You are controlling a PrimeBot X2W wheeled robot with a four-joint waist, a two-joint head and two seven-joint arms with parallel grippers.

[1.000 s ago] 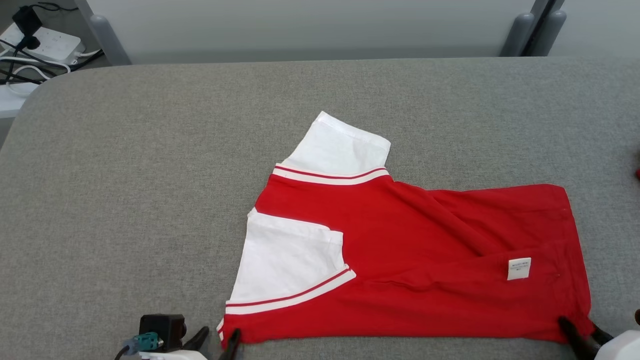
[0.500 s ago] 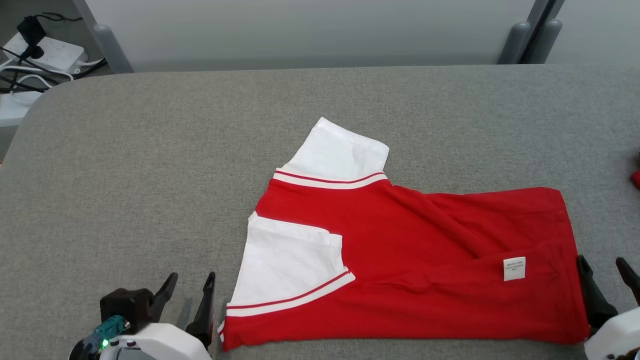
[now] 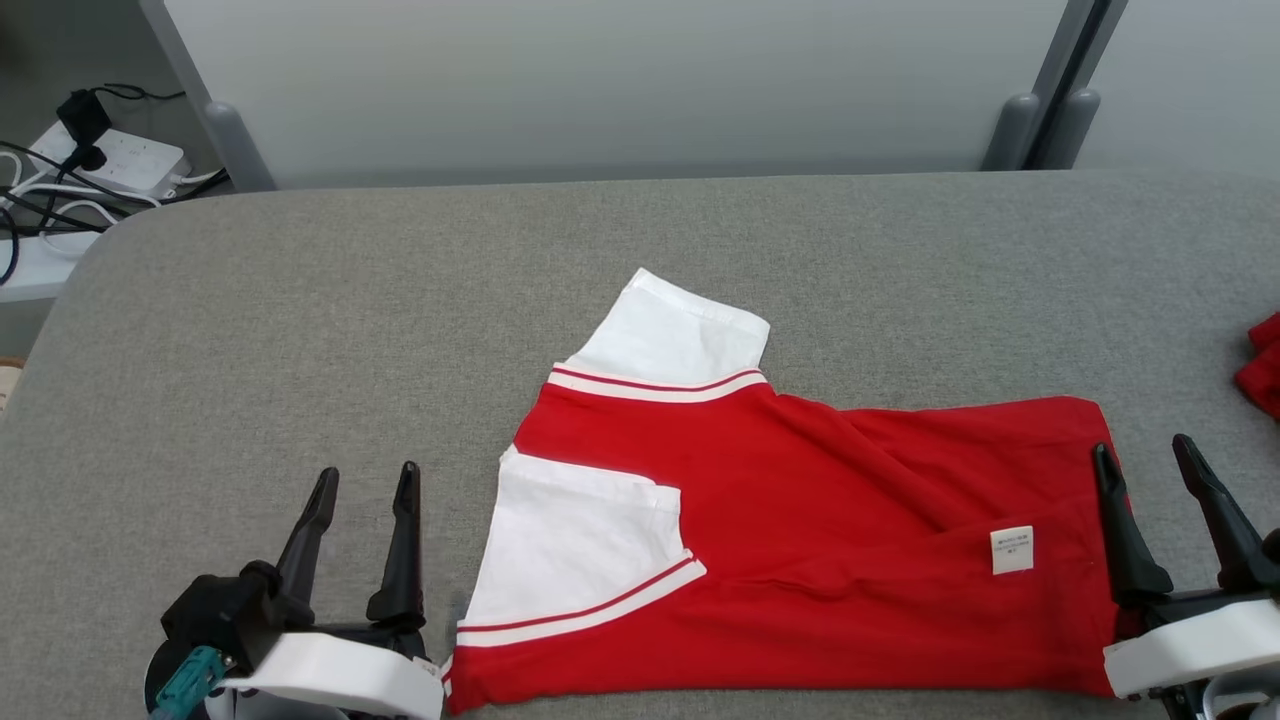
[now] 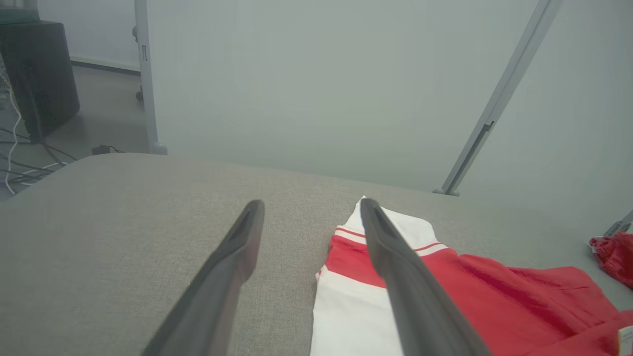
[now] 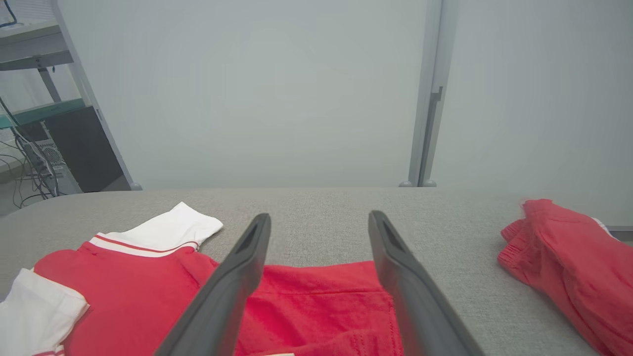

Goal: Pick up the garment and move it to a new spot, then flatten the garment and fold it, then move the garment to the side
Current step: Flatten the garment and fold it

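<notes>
A red short-sleeved shirt with white, red-striped sleeves point(image 3: 800, 540) is seen lying flat on the grey fabric-covered table point(image 3: 300, 300), close to its near edge, with both sleeves towards the robot's left and a small white label point(image 3: 1011, 550) exposed near the hem. The left gripper point(image 3: 367, 472) is held just beside the sleeve end, fingers spread apart and empty. The right gripper point(image 3: 1141, 446) is placed at the hem end, likewise spread wide with nothing clamped, one finger over the red cloth. The garment appears to be doubled once along its length (a diagonal crease is left across the body), so placing, flattening and a first fold are judged done. A further fold and the move to the side, perhaps towards the crumpled red cloth point(image 3: 1262, 365) at the right edge, are judged yet to be made.
</notes>
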